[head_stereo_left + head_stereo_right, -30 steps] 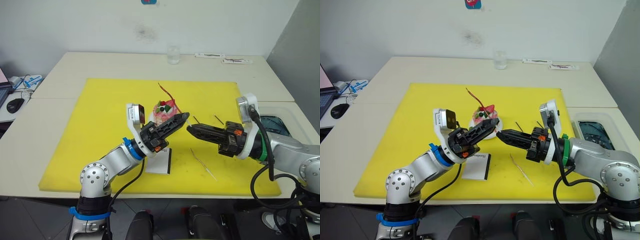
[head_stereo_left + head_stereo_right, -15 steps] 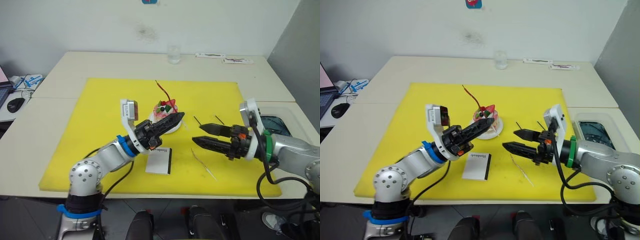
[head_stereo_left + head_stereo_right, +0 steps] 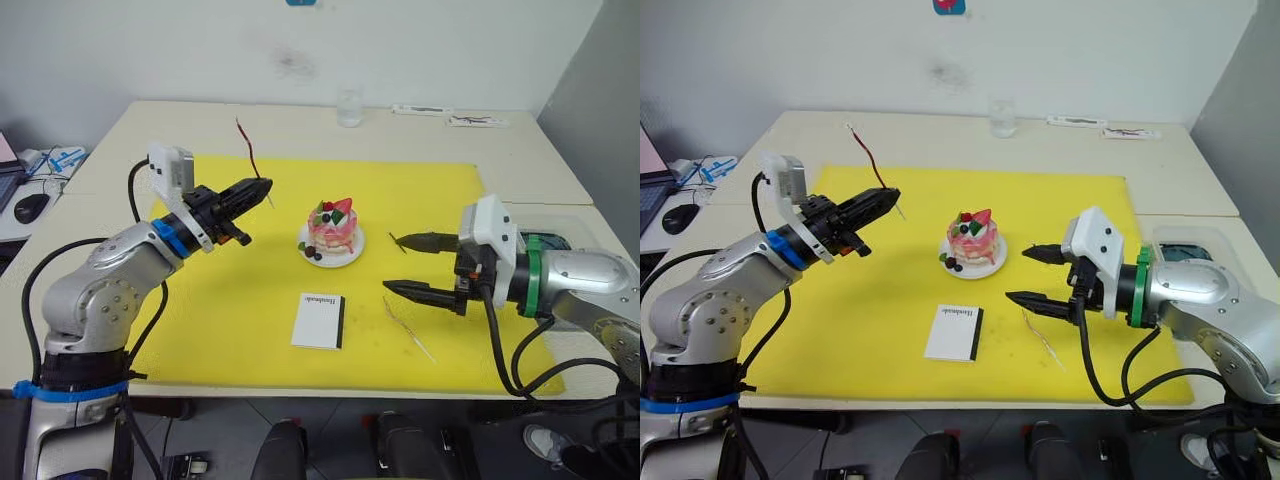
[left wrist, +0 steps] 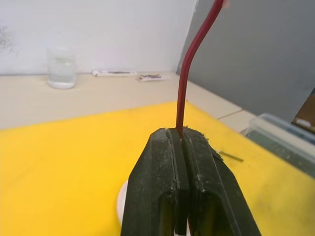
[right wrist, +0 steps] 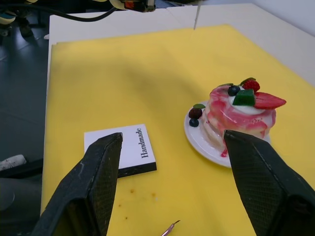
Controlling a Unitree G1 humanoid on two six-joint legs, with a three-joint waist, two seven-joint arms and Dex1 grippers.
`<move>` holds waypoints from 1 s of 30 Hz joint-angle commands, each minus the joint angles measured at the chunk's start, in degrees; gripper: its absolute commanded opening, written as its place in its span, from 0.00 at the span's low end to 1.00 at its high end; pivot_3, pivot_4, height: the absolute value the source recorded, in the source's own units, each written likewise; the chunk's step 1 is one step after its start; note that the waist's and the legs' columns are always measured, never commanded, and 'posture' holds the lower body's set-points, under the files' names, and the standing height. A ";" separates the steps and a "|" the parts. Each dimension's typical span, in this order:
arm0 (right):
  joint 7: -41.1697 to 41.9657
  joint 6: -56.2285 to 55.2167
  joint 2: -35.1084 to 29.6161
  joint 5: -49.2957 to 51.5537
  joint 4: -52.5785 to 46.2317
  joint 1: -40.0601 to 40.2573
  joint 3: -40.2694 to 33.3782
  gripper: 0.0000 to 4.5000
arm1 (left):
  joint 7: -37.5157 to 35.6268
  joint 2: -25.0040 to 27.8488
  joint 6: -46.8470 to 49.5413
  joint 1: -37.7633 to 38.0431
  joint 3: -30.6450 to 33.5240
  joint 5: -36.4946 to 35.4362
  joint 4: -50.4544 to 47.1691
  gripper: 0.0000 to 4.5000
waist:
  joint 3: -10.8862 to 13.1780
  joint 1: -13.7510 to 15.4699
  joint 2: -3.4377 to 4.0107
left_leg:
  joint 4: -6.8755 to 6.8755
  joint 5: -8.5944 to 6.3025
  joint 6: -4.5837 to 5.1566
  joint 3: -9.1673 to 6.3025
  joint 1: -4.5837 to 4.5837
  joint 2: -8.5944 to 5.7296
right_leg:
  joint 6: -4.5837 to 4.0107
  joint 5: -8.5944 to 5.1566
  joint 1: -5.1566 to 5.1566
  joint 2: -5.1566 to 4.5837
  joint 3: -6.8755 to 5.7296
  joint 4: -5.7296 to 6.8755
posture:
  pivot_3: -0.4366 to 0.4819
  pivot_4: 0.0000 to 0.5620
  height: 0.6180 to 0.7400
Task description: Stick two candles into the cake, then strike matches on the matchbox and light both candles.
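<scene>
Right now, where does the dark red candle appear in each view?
Left eye: the dark red candle sticks up from the left gripper, left of the cake.
Right eye: the candle, same place.
Left wrist: the candle rises from the shut jaws.
Right wrist: its pale end, beyond the cake.
Shared landmark: the yellow mat.

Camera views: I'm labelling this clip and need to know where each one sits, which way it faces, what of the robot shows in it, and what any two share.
Left eye and right eye views: on the head, looking forward and down over the yellow mat; both arms show, left gripper shut on the dark red candle, right gripper open.
Left wrist view: on the left wrist, looking along its shut fingers past the candle.
Right wrist view: on the right wrist, looking between its open fingers at the cake and matchbox.
Shared: head and right wrist views show cake and matchbox.
</scene>
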 commanded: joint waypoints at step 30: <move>-11.45 12.67 10.97 -6.31 -2.75 -10.26 1.54 0.76 | -15.86 -15.84 -16.11 -13.35 -4.70 22.36 25.43 0.00 | 0.02 -0.12 -0.02 | -0.02 -0.01 0.01 -0.09 -0.01 0.00 | 0.27 0.13 -0.02 0.02 -0.06 0.13 | 0.48 0.27 1.00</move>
